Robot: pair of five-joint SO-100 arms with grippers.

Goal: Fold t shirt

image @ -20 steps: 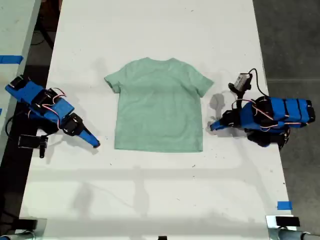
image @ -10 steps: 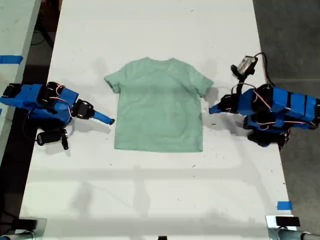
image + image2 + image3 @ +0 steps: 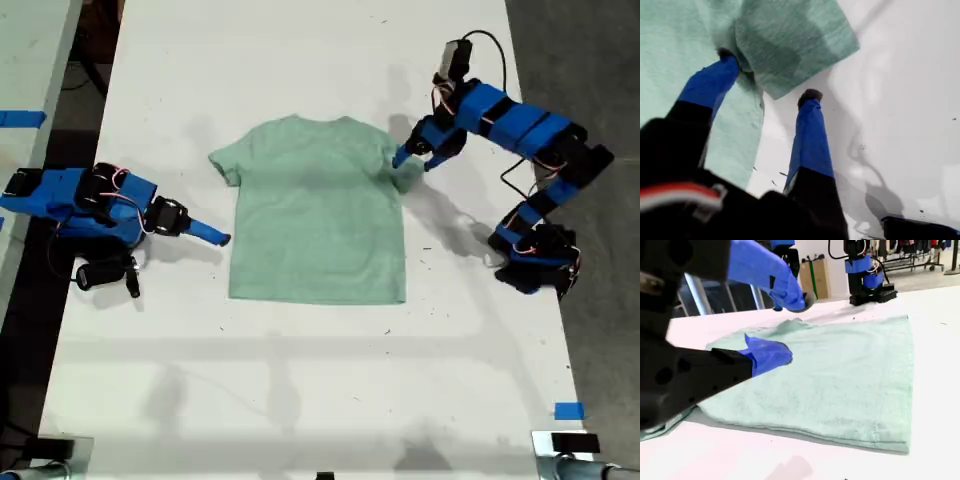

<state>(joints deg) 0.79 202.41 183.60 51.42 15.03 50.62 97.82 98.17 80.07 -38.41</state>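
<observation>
The pale mint-green t shirt (image 3: 318, 210) lies flat on the white table (image 3: 300, 380), neck towards the far edge. My first gripper (image 3: 405, 160) is open over the sleeve on the exterior view's right. In the first wrist view that sleeve (image 3: 790, 40) sits between the jaws of my first gripper (image 3: 769, 75), one fingertip (image 3: 727, 56) on the cloth and the other on bare table. My second gripper (image 3: 215, 237) is open and low beside the shirt's side edge on the exterior view's left. In the second wrist view my second gripper (image 3: 790, 327) faces the t shirt (image 3: 840, 375) with nothing held.
A strip of blue tape (image 3: 568, 410) marks the table near its front corner on the exterior view's right. A second table with blue tape (image 3: 20, 118) stands past a gap on the exterior view's left. Dark floor borders the table on the right.
My first arm has risen and reached away from the camera, from beside the shirt's hem side to its sleeve. My second arm swung toward the shirt's side edge, then stayed put.
</observation>
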